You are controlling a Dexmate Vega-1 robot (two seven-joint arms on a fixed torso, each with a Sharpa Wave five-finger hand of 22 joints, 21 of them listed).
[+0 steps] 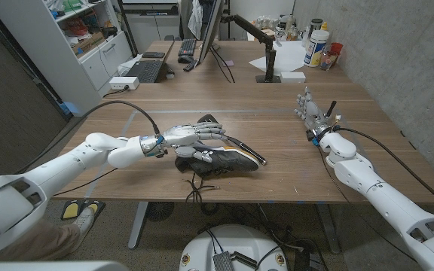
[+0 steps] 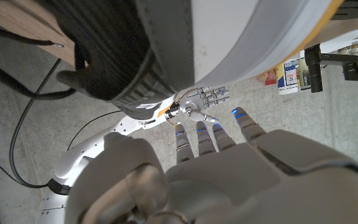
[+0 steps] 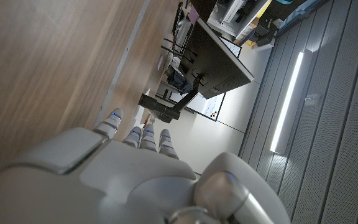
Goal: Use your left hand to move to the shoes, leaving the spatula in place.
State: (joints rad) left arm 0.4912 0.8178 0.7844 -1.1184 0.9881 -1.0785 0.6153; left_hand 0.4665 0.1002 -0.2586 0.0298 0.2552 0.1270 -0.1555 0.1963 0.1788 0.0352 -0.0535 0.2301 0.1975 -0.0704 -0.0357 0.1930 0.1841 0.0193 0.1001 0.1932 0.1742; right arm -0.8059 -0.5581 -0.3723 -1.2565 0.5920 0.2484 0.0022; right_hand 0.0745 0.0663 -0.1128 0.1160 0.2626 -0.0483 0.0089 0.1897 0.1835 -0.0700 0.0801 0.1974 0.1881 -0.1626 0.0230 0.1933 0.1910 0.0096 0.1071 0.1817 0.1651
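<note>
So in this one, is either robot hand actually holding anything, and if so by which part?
Nothing is held. The left hand hovers with fingers extended over the dark grey-and-white sneaker; the right hand stands open on the wooden table.

1. The left arm reaches in across the surface (image 1: 277,113), its left hand (image 1: 194,135) held palm down with fingers stretched out and apart, holding nothing.
2. The right arm lies along the surface's right side; the right hand (image 1: 311,113) stands upright, fingers extended and empty.
</note>
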